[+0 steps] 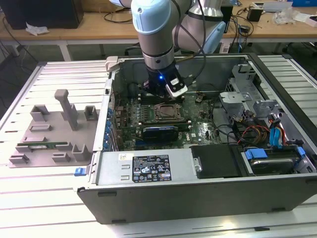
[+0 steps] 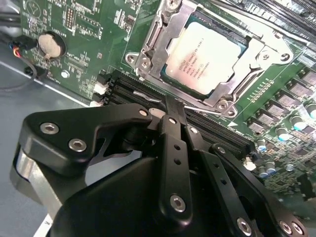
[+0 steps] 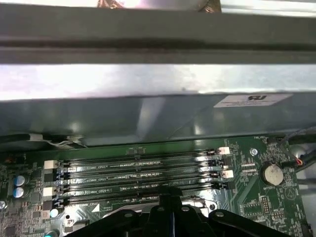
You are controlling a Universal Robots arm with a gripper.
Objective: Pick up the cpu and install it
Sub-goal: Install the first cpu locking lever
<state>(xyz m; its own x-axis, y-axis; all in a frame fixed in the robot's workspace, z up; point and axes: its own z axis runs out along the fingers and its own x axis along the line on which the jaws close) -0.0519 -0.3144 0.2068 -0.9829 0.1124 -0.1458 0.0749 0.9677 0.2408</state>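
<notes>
The gripper (image 2: pixel 172 101) hangs inside the open computer case (image 1: pixel 148 196), over the motherboard (image 1: pixel 198 130), and its fingers are closed together with nothing between them. In the exterior view, going from the left, a grey fixture tray (image 1: pixel 49 134) lies on the table (image 1: pixel 29 208), then comes the case, and the drive bay with cables (image 1: pixel 277 134) is at the exterior view's right. The cpu (image 2: pixel 205 59) sits in the socket frame (image 2: pixel 158 47), just beyond the fingertips in the second wrist view. The memory slots (image 3: pixel 138 175) run between the gripper and the case wall in the first wrist view. A round coin battery (image 2: pixel 52 45) is well apart.
</notes>
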